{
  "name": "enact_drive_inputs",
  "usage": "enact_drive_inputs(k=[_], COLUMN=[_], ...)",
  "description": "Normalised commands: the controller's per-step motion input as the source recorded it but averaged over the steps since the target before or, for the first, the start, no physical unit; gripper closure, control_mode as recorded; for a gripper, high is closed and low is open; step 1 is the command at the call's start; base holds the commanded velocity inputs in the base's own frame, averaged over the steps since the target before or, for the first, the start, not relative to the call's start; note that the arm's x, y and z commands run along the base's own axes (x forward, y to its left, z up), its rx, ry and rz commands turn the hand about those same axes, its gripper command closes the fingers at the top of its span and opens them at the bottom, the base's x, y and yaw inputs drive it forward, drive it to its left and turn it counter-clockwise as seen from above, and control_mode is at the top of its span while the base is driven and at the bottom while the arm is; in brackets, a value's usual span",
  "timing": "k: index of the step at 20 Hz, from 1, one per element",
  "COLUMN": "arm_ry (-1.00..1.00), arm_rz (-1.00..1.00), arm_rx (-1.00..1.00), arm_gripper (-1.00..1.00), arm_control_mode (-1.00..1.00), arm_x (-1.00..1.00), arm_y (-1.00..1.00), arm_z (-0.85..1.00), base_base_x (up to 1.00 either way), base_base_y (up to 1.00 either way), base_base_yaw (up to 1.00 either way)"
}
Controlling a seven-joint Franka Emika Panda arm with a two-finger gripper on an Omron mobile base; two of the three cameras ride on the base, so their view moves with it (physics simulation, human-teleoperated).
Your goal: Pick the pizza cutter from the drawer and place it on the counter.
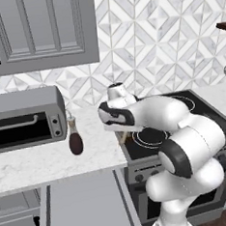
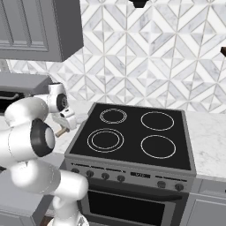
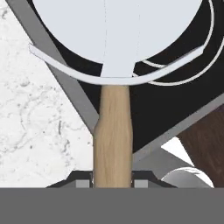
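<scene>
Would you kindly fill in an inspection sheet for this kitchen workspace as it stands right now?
Surface: white marble counter beside a black stovetop.
Job's things: pizza cutter held by its wooden handle, wheel over the stovetop's edge; drawer pulled open below the counter.
Clutter: dark brown bottle standing on the counter; toaster oven at the back.
Grippers: gripper, jaws shut on the pizza cutter's handle.
Cables: nothing seen.
Surroundings: patterned tile wall, grey wall cabinet.

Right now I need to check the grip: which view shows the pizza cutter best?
The hand view: the pizza cutter shows its white wheel and tan handle, clamped by the gripper. The left and right base views show just a tan sliver of handle below the hand.
</scene>
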Motion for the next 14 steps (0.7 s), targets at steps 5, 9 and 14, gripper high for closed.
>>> enact_drive_inputs(k=[5, 9, 14], arm_ry=[0.0, 0.0, -0.06], arm_rz=[0.0, 0.01, 0.0], arm_rx=[0.0, 0.01, 0.0], arm_gripper=[1.0, 1.0, -1.0], arm_control_mode=[-1.0, -1.0, -1.0], arm_x=[0.92, 0.84, 0.44], arm_y=[0.62, 0.64, 0.63], arm_z=[-0.61, -0.67, -0.04], base_base_x=[0.0, 0.0, 0.0], base_base_y=[0.0, 0.0, 0.0], base_base_yaw=[0.0, 0.0, 0.0])
